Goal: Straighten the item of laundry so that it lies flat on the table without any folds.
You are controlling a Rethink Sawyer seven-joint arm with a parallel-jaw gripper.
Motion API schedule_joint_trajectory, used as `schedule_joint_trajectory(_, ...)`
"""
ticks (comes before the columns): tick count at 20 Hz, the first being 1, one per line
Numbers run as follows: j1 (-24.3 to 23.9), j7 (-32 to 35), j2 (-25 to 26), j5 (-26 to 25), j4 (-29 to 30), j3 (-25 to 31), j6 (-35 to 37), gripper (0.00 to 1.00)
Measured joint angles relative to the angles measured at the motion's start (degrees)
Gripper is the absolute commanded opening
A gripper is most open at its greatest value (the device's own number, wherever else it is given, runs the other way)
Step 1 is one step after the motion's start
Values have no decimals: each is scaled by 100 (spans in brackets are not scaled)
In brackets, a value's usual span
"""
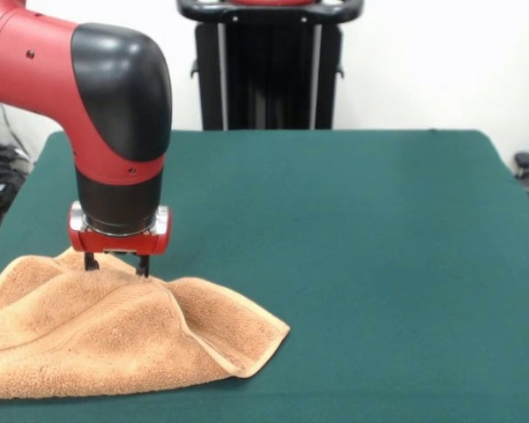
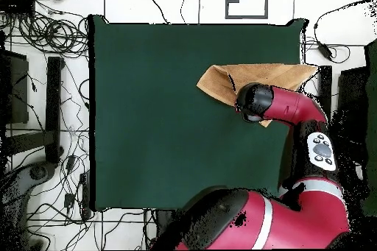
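Note:
The peach-orange towel lies crumpled and folded at the table's near-left corner in the front view, with raised ridges and one corner pointing right. In the overhead view the towel lies at the table's upper right, partly under the arm. My gripper points straight down at the towel's far ridge. Its fingertips stand apart and touch the top of the cloth. The jaws are open, with nothing clamped. In the overhead view the arm's black wrist hides the gripper. No white tag shows.
The dark green table stretches wide to the right of and behind the towel; it also shows in the overhead view. The robot's black pedestal stands at the far edge. Cables and equipment lie on the floor beside the table.

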Motion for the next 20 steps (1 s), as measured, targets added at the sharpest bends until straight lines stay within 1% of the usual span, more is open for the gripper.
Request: schedule_joint_trajectory(20,-224,0,-29,4,53,254,20,100)
